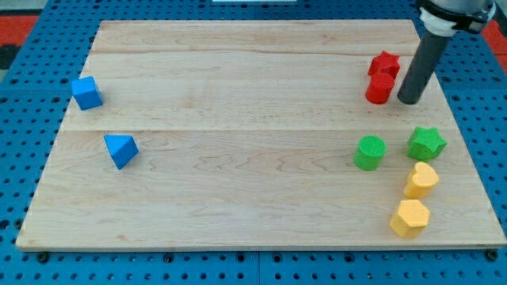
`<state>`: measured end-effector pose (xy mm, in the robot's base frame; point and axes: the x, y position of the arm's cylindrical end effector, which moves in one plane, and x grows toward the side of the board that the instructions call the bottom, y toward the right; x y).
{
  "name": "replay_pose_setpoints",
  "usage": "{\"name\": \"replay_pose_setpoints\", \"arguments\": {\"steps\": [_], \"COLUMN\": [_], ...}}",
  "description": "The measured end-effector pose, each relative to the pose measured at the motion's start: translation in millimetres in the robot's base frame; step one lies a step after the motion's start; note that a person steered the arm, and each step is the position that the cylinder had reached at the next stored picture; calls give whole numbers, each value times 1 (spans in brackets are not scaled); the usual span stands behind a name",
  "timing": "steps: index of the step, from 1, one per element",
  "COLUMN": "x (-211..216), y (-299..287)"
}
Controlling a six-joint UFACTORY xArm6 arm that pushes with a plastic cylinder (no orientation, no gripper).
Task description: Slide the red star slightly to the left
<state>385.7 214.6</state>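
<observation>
The red star (385, 63) lies near the view's top right of the wooden board (238, 158). A red cylinder (379, 88) stands just below it and touches it. My tip (409, 100) rests on the board just to the right of the red cylinder and below-right of the red star, a small gap from both. The dark rod rises from the tip toward the view's top right corner.
A green cylinder (370, 152) and a green star (426, 142) lie below my tip. A yellow heart-shaped block (421, 180) and a yellow hexagon (410, 218) lie at the bottom right. A blue cube (86, 92) and a blue triangle (120, 150) lie at the left.
</observation>
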Motion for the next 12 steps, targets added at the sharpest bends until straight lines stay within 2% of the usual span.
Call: {"name": "replay_pose_setpoints", "arguments": {"steps": [1, 2, 3, 5, 7, 8, 9, 10, 11, 12], "x": [-11, -11, -45, -80, -109, -127, -139, -94, -45, -71], "y": [-98, -58, -77, -60, -225, -210, -243, -291, -291, -273]}}
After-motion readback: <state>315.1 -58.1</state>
